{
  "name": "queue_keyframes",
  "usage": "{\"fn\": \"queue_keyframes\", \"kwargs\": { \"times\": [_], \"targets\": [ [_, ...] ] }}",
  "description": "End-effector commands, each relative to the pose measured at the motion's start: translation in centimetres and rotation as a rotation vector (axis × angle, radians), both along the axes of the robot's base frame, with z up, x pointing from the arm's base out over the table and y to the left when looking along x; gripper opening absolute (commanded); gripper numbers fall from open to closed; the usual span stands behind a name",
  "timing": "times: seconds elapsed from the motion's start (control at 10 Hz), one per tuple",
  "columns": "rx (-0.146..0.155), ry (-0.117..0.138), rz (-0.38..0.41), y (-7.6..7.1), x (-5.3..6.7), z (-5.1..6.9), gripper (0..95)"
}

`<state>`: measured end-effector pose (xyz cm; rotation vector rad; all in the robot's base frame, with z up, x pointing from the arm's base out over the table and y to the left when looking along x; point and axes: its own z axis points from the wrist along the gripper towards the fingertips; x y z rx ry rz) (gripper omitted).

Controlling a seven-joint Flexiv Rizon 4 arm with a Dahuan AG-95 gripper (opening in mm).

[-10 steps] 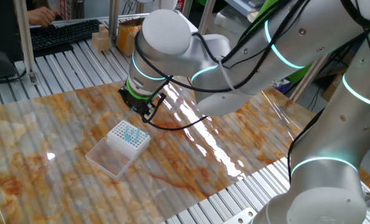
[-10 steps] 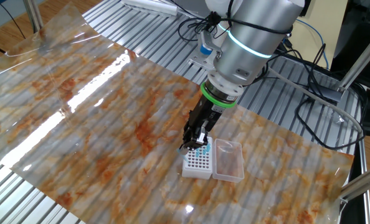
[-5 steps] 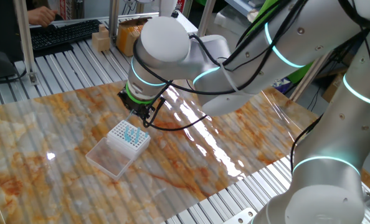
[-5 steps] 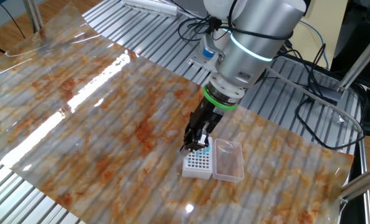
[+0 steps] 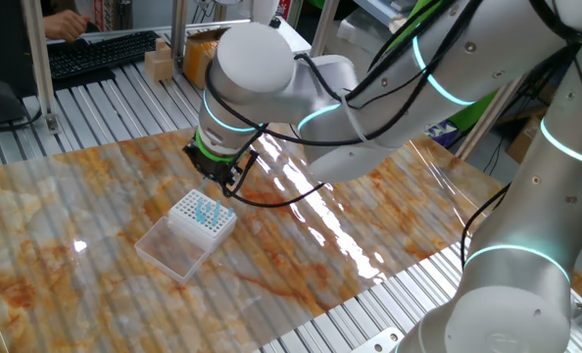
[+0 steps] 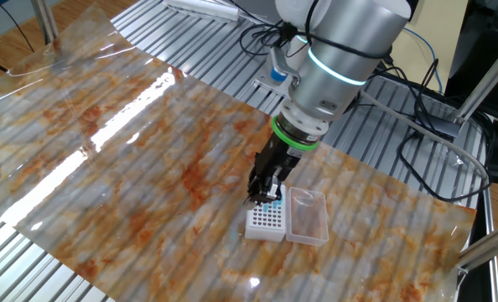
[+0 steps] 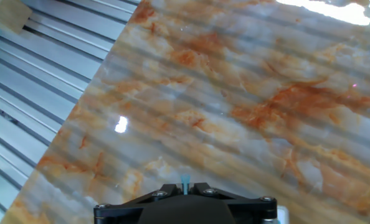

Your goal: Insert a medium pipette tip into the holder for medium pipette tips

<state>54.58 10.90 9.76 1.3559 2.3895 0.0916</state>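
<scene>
Pinched translucent tapered tip (image 7: 185, 182) above white perforated holder (image 6: 266, 222)

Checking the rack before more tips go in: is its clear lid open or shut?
Open. The clear lid lies flat on the mat beside the holder, leaving the grid of holes uncovered in both fixed views.

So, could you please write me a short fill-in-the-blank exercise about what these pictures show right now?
1. The pincer hangs directly above the white ____ for medium pipette tips.
2. The clear lid attached to it lies ____, beside the rack.
3. In the hand view, the medium pipette tip pokes out between the pincer's ____.
4. The bunch of teal tips stands ____ the rack.

Missing words: holder; open; fingers; in
</scene>
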Motion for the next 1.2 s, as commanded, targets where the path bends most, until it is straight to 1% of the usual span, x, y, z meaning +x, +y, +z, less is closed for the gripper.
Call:
{"fn": "queue_keyframes", "kwargs": {
  "times": [0.1, 0.3, 0.4, 0.5, 0.6, 0.7, 0.8, 0.9, 1.0, 1.2],
  "targets": [
    [0.000, 0.009, 0.006, 0.0, 0.2, 0.2, 0.0],
    [0.001, 0.017, 0.010, -0.1, 0.4, 0.3, 0.0],
    [0.007, 0.050, 0.025, -0.2, 0.6, 0.4, 0.0],
    [0.016, 0.114, 0.053, -0.2, 0.6, 0.4, 0.0],
    [0.045, 0.159, 0.092, -0.3, 0.8, 0.3, 0.0],
    [0.100, 0.189, 0.138, -0.4, 1.1, 0.4, 0.0],
    [0.114, 0.261, 0.207, -0.5, 1.5, 0.5, 0.0],
    [0.144, 0.299, 0.278, -0.7, 1.8, 0.4, 0.0],
    [0.132, 0.328, 0.374, -1.0, 2.1, 0.3, 0.0],
    [0.117, 0.339, 0.502, -1.6, 2.6, 0.2, 0.0]
  ]
}}
